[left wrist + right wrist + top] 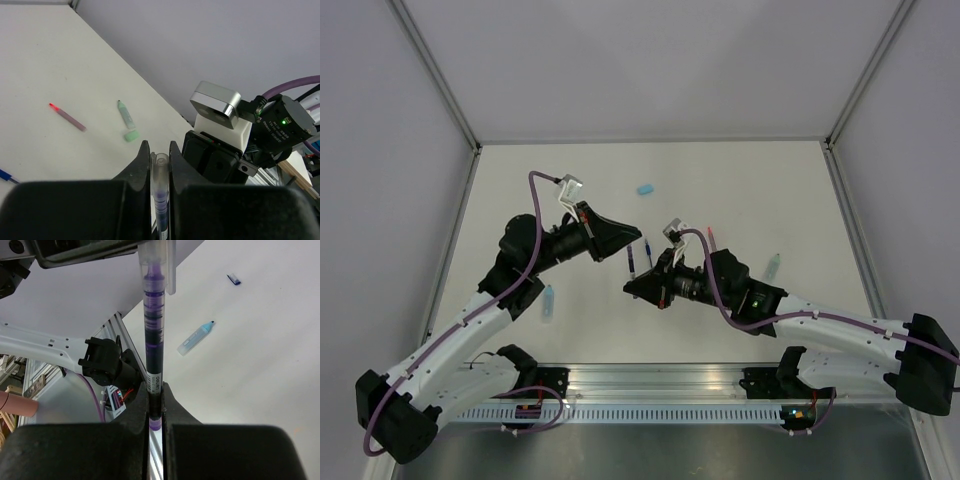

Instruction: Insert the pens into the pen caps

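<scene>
A dark purple pen (153, 335) hangs above the table between my two grippers. My right gripper (155, 390) is shut on its rear end. Its tip sits inside a clear pen cap (160, 167), and my left gripper (159, 147) is shut on that cap. From above, the held pen (632, 262) spans the gap between the left gripper (636, 242) and the right gripper (630, 285). A dark blue pen (648, 255) lies just to the right of it. A pink pen (711, 240) lies further right, and a light blue cap (645, 188) lies behind.
A pale green marker (774, 266) lies at the right with its green cap (131, 135) beside it. A pale blue marker (548, 300) lies near the left arm. A small dark blue cap (233, 279) lies on the table. The metal rail (660, 385) runs along the near edge.
</scene>
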Tool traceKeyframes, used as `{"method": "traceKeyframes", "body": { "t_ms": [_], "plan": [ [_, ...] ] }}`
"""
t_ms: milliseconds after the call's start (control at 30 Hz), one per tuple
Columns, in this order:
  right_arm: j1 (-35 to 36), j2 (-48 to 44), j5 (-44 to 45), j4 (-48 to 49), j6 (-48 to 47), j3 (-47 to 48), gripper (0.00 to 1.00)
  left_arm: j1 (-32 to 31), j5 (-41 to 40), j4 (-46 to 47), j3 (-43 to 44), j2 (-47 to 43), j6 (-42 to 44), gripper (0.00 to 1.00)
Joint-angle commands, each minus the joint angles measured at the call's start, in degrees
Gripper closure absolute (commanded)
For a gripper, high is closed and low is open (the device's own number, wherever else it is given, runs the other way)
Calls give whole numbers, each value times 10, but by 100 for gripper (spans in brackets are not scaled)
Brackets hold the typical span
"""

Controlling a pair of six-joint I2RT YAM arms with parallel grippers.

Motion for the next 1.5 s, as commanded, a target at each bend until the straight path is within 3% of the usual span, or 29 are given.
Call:
{"method": "traceKeyframes", "body": {
  "t_ms": [0, 267, 633, 967, 1367, 1467],
  "plan": [
    [3, -4, 25, 4, -9, 37, 100, -1, 67, 41, -32, -23, -22, 98],
    [2, -13, 121, -8, -28, 96, 100, -2, 106, 39, -78, -47, -51, 98],
    [1, -5, 161, 28, -89, 159, 100, -2, 129, 76, -136, -54, -85, 98],
    [-47, 32, 119, 40, -119, 232, 100, -2, 161, 164, -173, 13, -132, 98],
    [-105, 39, 95, 51, -177, 284, 100, -7, 112, 102, -178, -1, -121, 98],
    [-115, 49, 65, 67, -180, 293, 100, -12, 138, 166, -192, 13, -141, 98]
  ]
}}
